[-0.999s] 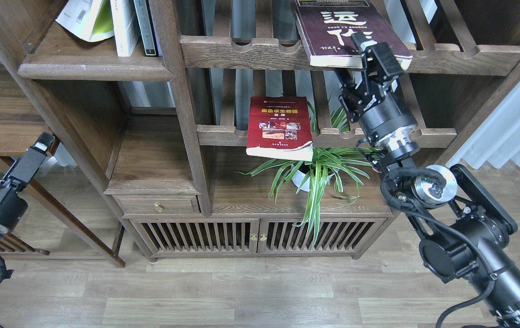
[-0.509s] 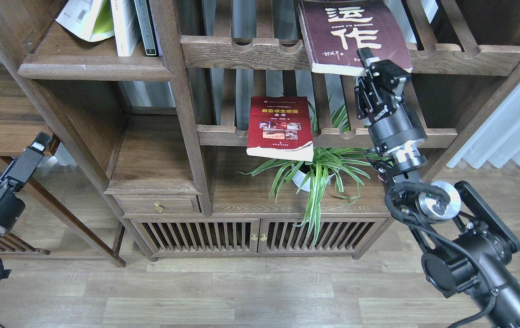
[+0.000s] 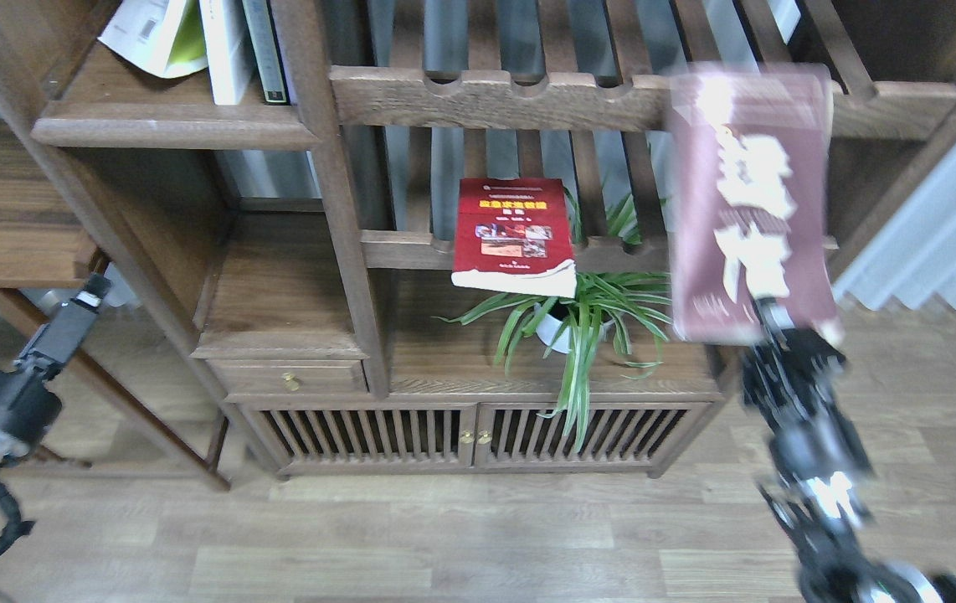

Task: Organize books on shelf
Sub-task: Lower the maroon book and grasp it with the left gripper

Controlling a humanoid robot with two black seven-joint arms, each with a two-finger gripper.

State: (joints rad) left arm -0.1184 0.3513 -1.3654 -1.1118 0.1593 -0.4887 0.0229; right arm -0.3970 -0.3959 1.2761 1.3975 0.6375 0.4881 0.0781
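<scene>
My right gripper (image 3: 775,322) is shut on the lower edge of the dark maroon book (image 3: 746,201) with white characters. It holds the book upright in the air, off the rack and in front of the bookcase's right side; the book is blurred. The red book (image 3: 514,234) with a yellow title lies on the lower slatted rack, overhanging its front rail. The yellow-green book (image 3: 153,32) leans on the solid dark-brown shelf (image 3: 168,126) at top left. My left gripper (image 3: 86,293) is low at the left, far from the books; its fingers cannot be told apart.
A white and a dark book (image 3: 239,50) stand upright on the shelf beside the yellow-green one. A potted spider plant (image 3: 583,322) sits on the cabinet top under the red book. A small drawer (image 3: 290,378) and slatted cabinet doors (image 3: 470,431) lie below.
My right gripper pulled the maroon book off the upper slatted rack and swung it down and to the right, now upright in the air. The left arm barely shifted.
</scene>
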